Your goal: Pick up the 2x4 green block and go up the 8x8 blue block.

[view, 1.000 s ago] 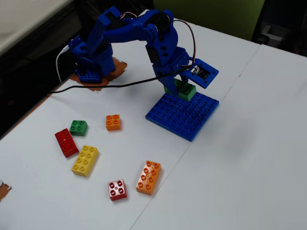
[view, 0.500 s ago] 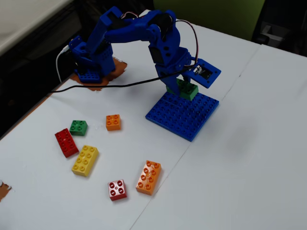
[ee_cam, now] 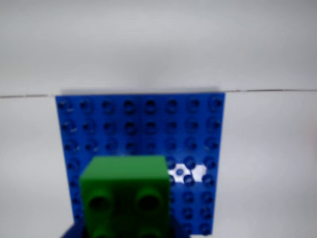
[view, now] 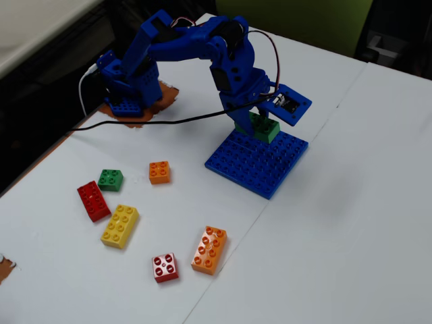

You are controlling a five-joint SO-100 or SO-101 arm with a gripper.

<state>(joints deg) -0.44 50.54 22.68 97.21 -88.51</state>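
The green block [ee_cam: 126,193] fills the lower middle of the wrist view, studs toward the camera, and only its front part shows. My gripper [ee_cam: 126,234] is shut on it; only a dark blue bit of jaw shows at the bottom edge. The large flat blue 8x8 baseplate [ee_cam: 148,119] lies right behind and under the block. In the fixed view my gripper [view: 260,125] holds the green block [view: 264,129] at the far edge of the baseplate [view: 253,165]. I cannot tell whether it touches the studs or sits just above them.
Loose bricks lie left of the plate in the fixed view: a small green one [view: 110,179], small orange [view: 159,172], red [view: 93,200], yellow [view: 120,225], long orange [view: 209,249], small red [view: 165,266]. The arm base [view: 128,94] stands at the far left with a black cable.
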